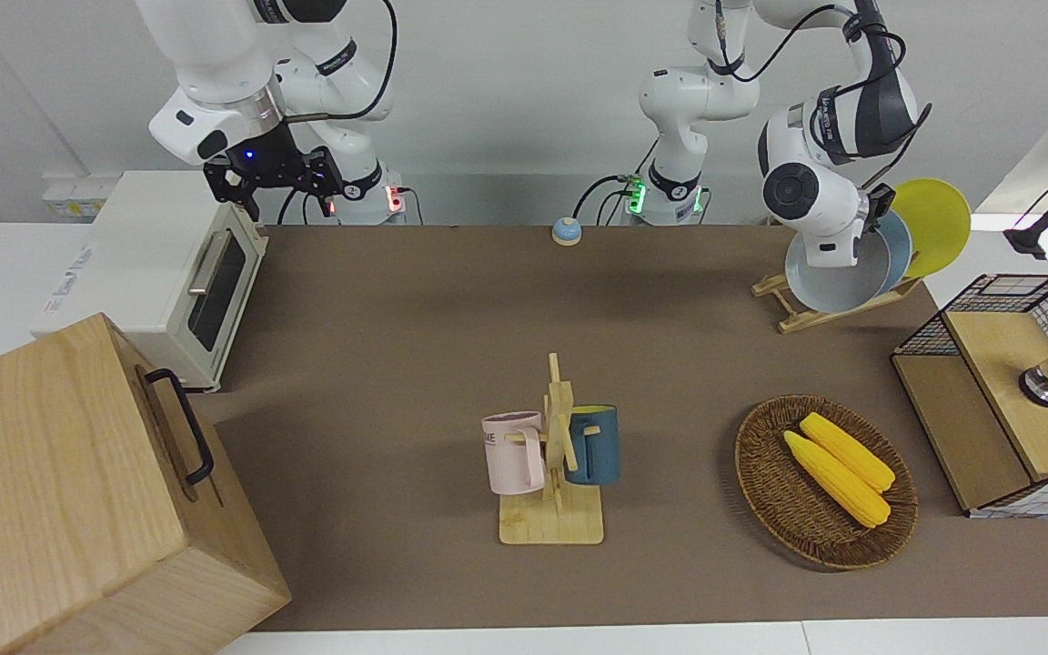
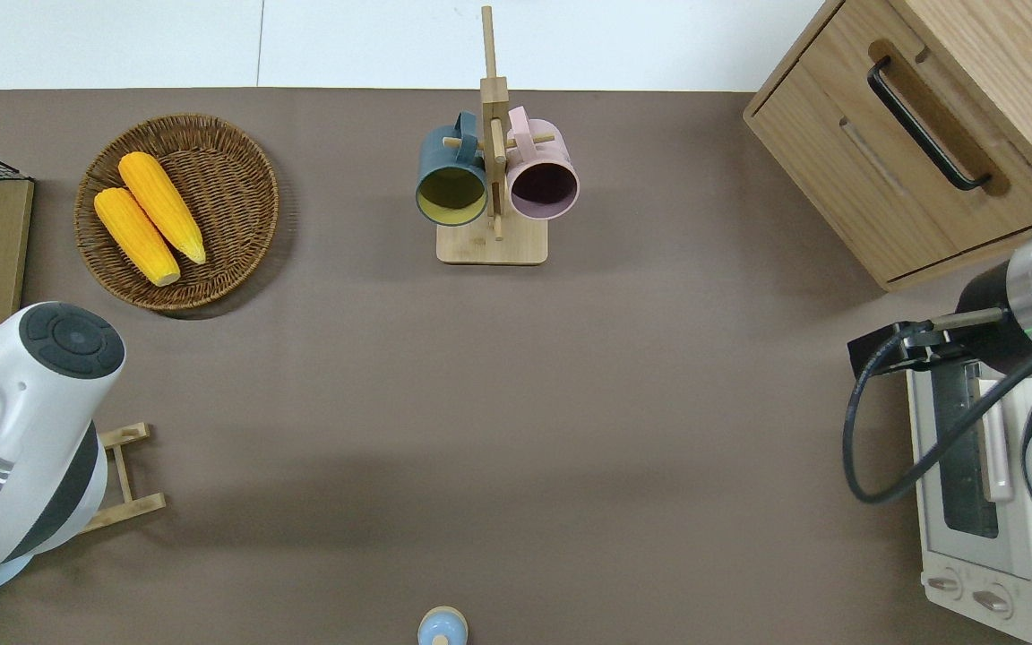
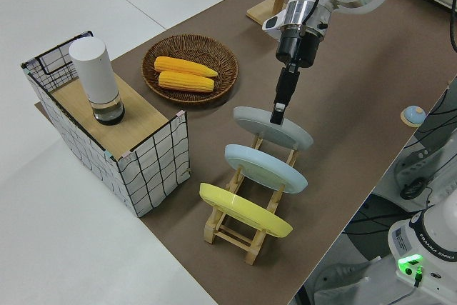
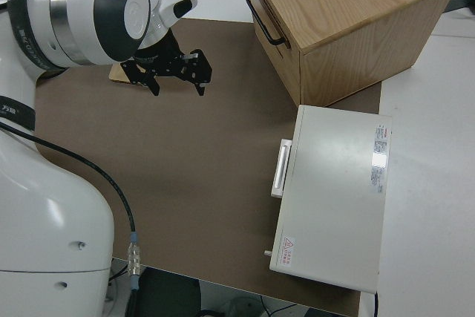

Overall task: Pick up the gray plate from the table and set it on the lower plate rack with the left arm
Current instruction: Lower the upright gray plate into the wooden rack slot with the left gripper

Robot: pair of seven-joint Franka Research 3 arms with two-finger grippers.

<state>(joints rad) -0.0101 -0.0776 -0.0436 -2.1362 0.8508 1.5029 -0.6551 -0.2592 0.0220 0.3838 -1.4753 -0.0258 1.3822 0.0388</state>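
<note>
Gray plate set on the wooden rack, left gripper pinching its rim

Three smooth round plates stand tilted on the slatted light-wood plate rack (image 3: 246,230): one yellow plate (image 3: 244,209), one light blue plate (image 3: 265,168), and the gray plate (image 3: 272,127), which sits in the slot at the rack's end nearest the table's middle. The left gripper (image 3: 278,113) has its slim black fingers closed on the gray plate's raised upper rim. Farther out than the rack, a round woven wicker basket (image 3: 222,76) holds two ridged yellow corn cobs (image 3: 185,74). The right arm is parked, its gripper (image 4: 176,73) spread open and empty.
</note>
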